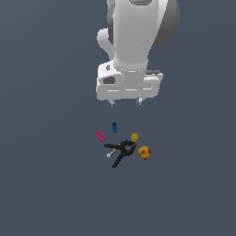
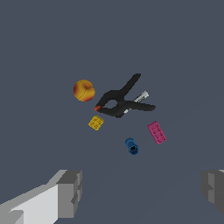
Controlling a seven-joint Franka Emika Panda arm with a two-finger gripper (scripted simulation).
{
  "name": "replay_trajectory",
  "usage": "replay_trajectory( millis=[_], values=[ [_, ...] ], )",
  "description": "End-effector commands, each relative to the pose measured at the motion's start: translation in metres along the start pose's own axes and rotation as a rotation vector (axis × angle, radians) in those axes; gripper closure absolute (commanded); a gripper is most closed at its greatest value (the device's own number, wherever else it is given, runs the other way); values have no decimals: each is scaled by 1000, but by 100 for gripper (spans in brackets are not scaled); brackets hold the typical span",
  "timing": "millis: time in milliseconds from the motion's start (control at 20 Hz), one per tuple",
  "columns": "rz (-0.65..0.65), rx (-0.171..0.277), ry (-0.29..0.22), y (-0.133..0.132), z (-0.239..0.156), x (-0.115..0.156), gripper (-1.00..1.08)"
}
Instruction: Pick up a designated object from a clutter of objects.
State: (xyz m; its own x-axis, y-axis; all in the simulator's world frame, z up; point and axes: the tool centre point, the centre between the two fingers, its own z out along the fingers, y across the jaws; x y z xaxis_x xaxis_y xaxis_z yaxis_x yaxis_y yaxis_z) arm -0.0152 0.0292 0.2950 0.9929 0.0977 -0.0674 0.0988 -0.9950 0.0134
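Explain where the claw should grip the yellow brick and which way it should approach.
Grip the yellow brick across two opposite flat sides, coming straight down from above. It lies flat, studs up, so its sides offer parallel faces. The open claw hangs well above the clutter. The clamp's orange tip sits very close, so the fingers should probably close across the sides away from it.

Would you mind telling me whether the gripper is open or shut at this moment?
Open. In the wrist view the gripper has its two fingers far apart, with nothing between them, above the yellow brick.
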Motion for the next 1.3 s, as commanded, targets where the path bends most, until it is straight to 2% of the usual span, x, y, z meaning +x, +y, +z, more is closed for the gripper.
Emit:
replay_trajectory(
  millis=[0, 500, 850, 1250],
  values=[
    [0, 0, 0, 0, 0, 0, -92],
    [27, 35, -25, 1, 15, -3, -92],
    [41, 32, -22, -1, 20, -1, -92],
    [119, 28, -12, -9, 48, 7, -92]
  ],
)
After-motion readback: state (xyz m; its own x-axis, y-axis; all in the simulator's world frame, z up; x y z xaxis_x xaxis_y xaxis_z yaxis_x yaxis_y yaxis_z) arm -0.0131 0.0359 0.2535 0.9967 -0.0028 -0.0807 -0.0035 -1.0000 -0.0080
